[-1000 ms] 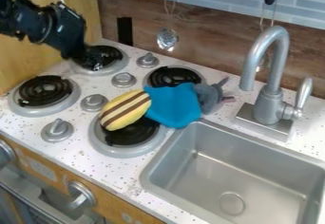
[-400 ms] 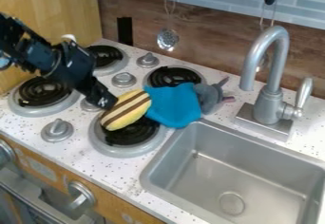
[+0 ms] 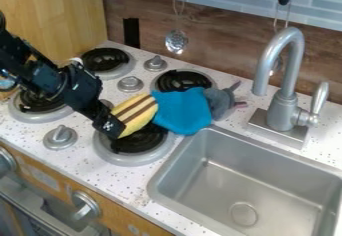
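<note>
Toy kitchen table [image 3: 110, 180]: a white, dark-speckled top with a stove area at the left of the view and a sink at the right, set against a brown wood-look wall panel [image 3: 234, 55].
Hand: the black robot hand [image 3: 111, 129] hangs from the upper left over the edge of the lower-right burner, angled down; whether it is open or closed cannot be told.
Striped toy, place: the oval yellow toy with brown stripes [image 3: 141, 113] lies right beside the hand, on its upper-right side in the view, partly hidden by it, and partly over the burner; actual contact cannot be made out.
Striped toy, look: plump and rounded, dull yellow, with dark brown bands along its length, lying slanted.
Lower-right burner: a black coil burner in a grey ring [image 3: 150, 141], partly beneath the toy.
Blue cloth: a bright blue piece of fabric [image 3: 182, 111] meets the toy's right end.
Grey plush: a small grey soft toy with pinkish ends [image 3: 219, 102] touches the cloth's right edge.
Other burners: three more black coils in grey rings, one largely behind the arm.
Knobs: grey stove knobs [image 3: 60, 137] between and beside the burners.
Sink: a grey rectangular basin [image 3: 257, 180] with a round drain, below a silver curved faucet [image 3: 287, 80].
Panel: a silver perforated ladle [image 3: 176, 41] hangs before it.
</note>
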Controlling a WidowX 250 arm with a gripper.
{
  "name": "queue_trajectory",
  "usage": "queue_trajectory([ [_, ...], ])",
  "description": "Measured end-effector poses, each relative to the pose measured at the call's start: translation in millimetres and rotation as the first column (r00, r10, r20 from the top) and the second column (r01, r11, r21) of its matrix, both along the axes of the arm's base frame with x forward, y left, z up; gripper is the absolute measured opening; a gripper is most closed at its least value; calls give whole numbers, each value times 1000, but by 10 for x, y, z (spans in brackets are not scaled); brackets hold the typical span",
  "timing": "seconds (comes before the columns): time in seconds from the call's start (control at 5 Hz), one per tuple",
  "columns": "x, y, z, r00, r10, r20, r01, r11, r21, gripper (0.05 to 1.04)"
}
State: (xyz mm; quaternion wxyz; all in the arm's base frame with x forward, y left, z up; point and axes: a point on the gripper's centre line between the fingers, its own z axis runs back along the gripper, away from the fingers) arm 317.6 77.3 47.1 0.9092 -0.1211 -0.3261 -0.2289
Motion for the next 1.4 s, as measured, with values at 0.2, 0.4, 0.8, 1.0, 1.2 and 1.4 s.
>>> queue_trajectory([
  [0.2, 99, 67, -77, 998, 57, 14, -58, 996, 70, 685],
  [0.4, 155, 99, -58, 996, 80, 50, -83, 993, 79, 506],
  [0.8, 131, 160, -34, 995, 79, 67, -83, 995, 63, 356],
  [1.0, 109, 300, 188, 987, 103, 126, -114, 990, 78, 346],
  [1.2, 130, 499, 576, 962, 158, 223, -191, 972, 138, 346],
  [1.4, 294, 737, 819, 925, 232, 300, -292, 940, 175, 346],
])
